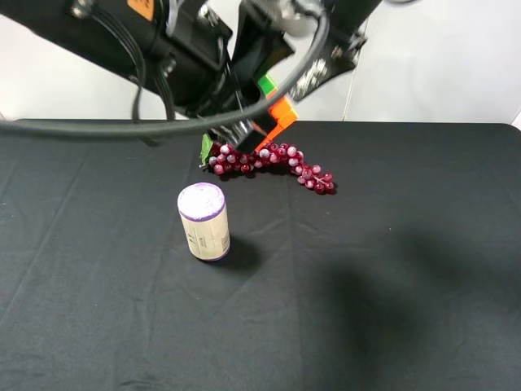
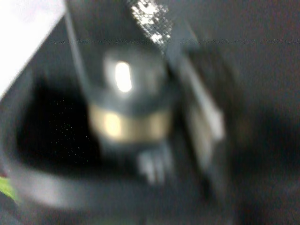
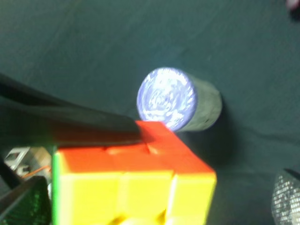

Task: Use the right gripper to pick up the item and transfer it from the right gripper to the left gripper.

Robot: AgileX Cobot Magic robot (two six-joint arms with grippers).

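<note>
Right hand (image 3: pixel 65 164): closed on the small puzzle cube with green and orange faces (image 1: pixel 277 102). In the right wrist view one dark finger (image 3: pixel 89 123) lies flat against the cube's orange-red face. A second dark part sits at the opposite, green side, and a yellow face turns toward the camera. The hand is open only as wide as the cube.

Cube position: in the air, clear of the black cloth-covered worktop (image 1: pixel 407 285), at the far middle of the scene where the two arms meet. In the high view it appears just beyond the bunch of dark-red grapes (image 1: pixel 273 160). Whether it hangs directly over them cannot be judged.

Left hand (image 1: pixel 234 129): reaches in from the left, its tip just beside the cube. Contact with the cube: cannot tell, since cables and arm bodies overlap there. The left wrist view is heavily blurred, showing only dark shapes and a brass-coloured band. How far this hand is open: cannot tell.

Other items: a pale cylindrical can with a purple lid (image 1: pixel 203 221) stands upright on the worktop, nearer the camera than the grapes and apart from them. The grapes lie on the worktop, with a green leaf (image 1: pixel 206 148) at their left end.
</note>
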